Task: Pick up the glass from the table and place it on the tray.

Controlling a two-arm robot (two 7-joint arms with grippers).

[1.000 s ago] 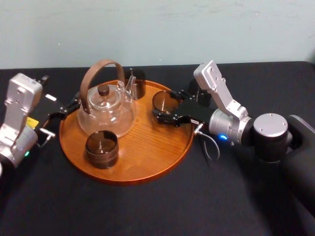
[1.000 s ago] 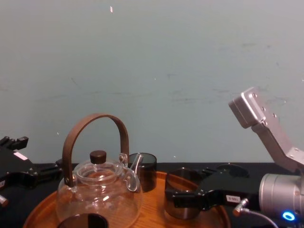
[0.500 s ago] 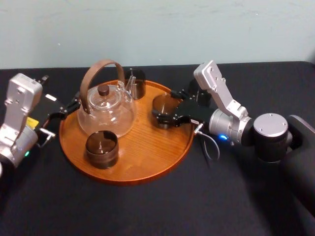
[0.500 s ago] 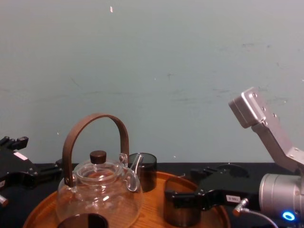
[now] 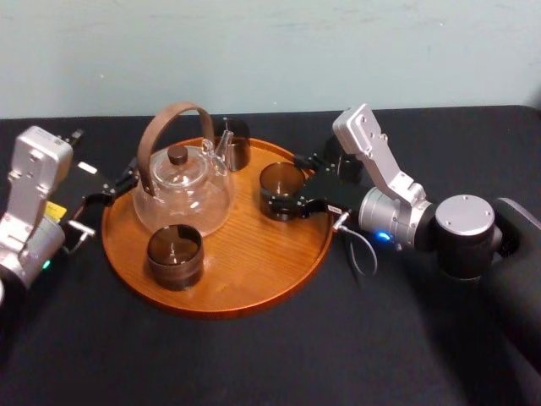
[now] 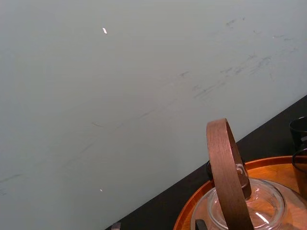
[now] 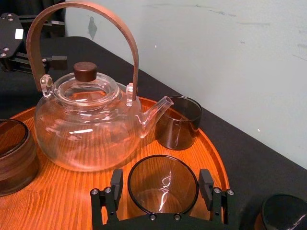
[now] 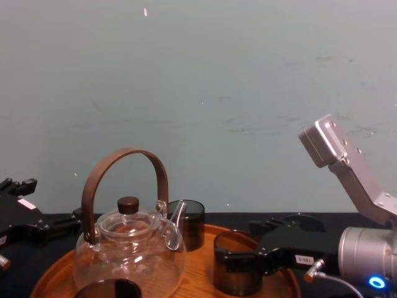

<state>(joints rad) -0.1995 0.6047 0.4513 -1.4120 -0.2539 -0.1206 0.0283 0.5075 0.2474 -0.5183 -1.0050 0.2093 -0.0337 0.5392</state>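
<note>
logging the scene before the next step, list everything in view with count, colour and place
flat black matte table: 1, black, under everything
large round orange-brown wooden tray: 1, orange-brown, on the table, left of centre
clear glass teapot with a brown arched handle: 1, clear with a dark lid knob, on the tray's rear left
dark smoky glass cups: 4, dark brown; one on the tray's front left, one at the tray's back by the spout, one at the tray's right side within the right gripper, one on the table off the tray
pale blue-green wall: 1, behind the table
left gripper: 1, black, beside the tray's left rim
right gripper: 1, black, around the right-side cup
</note>
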